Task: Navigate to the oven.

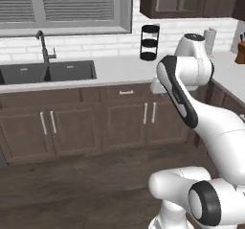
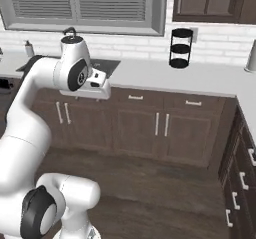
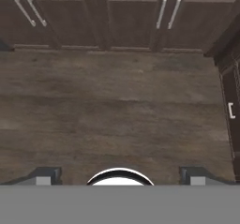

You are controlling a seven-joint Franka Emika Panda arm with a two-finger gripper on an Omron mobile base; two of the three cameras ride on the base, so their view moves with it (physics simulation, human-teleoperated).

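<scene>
**Arm folded over the floor, facing the sink run**

Closest to me the white arm [image 1: 191, 103] rises from its base and bends forward, its hand hanging above the dark wood floor [image 3: 117, 106]. From the hand camera the gripper [image 3: 119, 176] looks straight down at the floorboards; its two dark tips [image 3: 43, 175] sit far apart at either side of the picture, so the pincer stands wide apart with nothing between the tips.

Past the floor runs a line of dark brown base cabinets [image 1: 124, 122] with pale bar handles [image 1: 148, 113] on the doors and a short pull on each drawer above. A second run of cabinets [image 2: 242, 173] turns the corner on the right side and comes toward the robot.

On top lies a light grey counter [image 2: 200, 78]. A dark double sink [image 1: 45, 72] is set into it on the left, with a tall dark faucet [image 1: 44, 46] behind. Further right a black three-tier stand [image 1: 150, 42] stands upright near the wall. At the far right a pale cylinder [image 1: 209, 40] stands near the corner, and a brown block with dark handles [image 1: 240, 51] shows at the edge.

Behind the counter the wall is white brick [image 2: 215, 43]. A window with closed grey blinds [image 1: 67, 5] sits over the sink, and dark upper cabinets [image 1: 191, 0] hang to the right.

I cannot see the oven from here; nothing along this stretch matches it.
</scene>
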